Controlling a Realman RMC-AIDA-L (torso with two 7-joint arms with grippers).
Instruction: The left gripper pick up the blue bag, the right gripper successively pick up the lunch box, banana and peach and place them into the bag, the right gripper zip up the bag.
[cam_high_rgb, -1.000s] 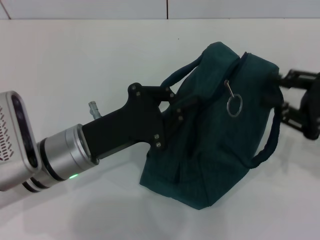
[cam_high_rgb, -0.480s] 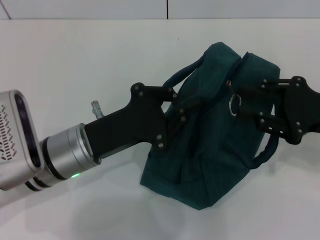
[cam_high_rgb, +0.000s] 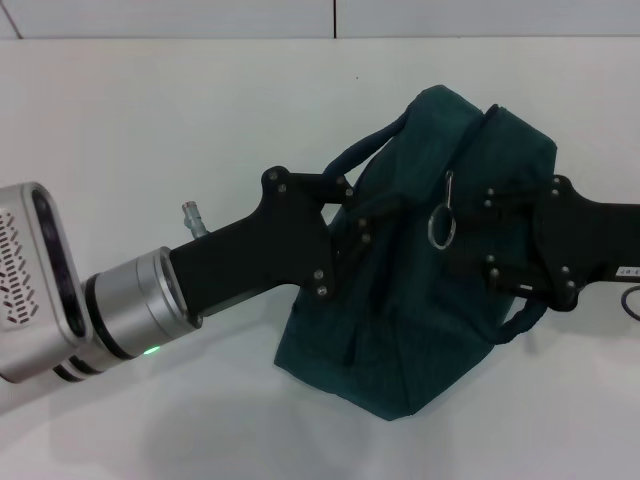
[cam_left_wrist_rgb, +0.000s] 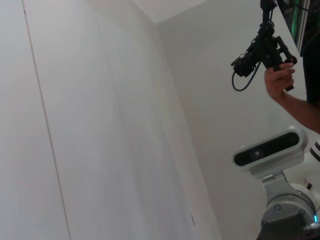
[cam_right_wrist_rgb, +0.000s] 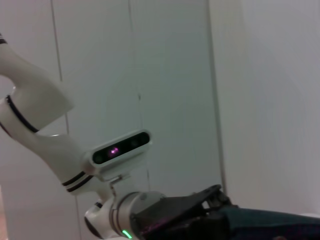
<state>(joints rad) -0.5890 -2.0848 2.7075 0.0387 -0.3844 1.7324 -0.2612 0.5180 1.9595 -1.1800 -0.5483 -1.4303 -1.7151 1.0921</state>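
The blue bag (cam_high_rgb: 430, 330) hangs tilted above the white table (cam_high_rgb: 150, 130), its top seam closed. My left gripper (cam_high_rgb: 372, 226) reaches in from the lower left and is shut on the bag's left side near a rolled handle (cam_high_rgb: 365, 148). The metal ring pull (cam_high_rgb: 441, 227) hangs nearly straight down on the bag's front. My right gripper (cam_high_rgb: 462, 248) comes in from the right and lies against the bag just beside the ring. In the right wrist view the left gripper (cam_right_wrist_rgb: 215, 207) and a strip of the bag (cam_right_wrist_rgb: 272, 222) show. The lunch box, banana and peach are out of view.
The bag's second handle (cam_high_rgb: 525, 318) loops down under the right arm. A wall line (cam_high_rgb: 333, 18) runs behind the table. In the left wrist view a person's hand (cam_left_wrist_rgb: 277, 80) holds a black camera rig, above the right arm's wrist camera (cam_left_wrist_rgb: 270, 150).
My right gripper has moved left from the frame's right edge onto the bag's front. The ring pull has shifted left and down and now hangs nearly straight. The left gripper and bag barely moved.
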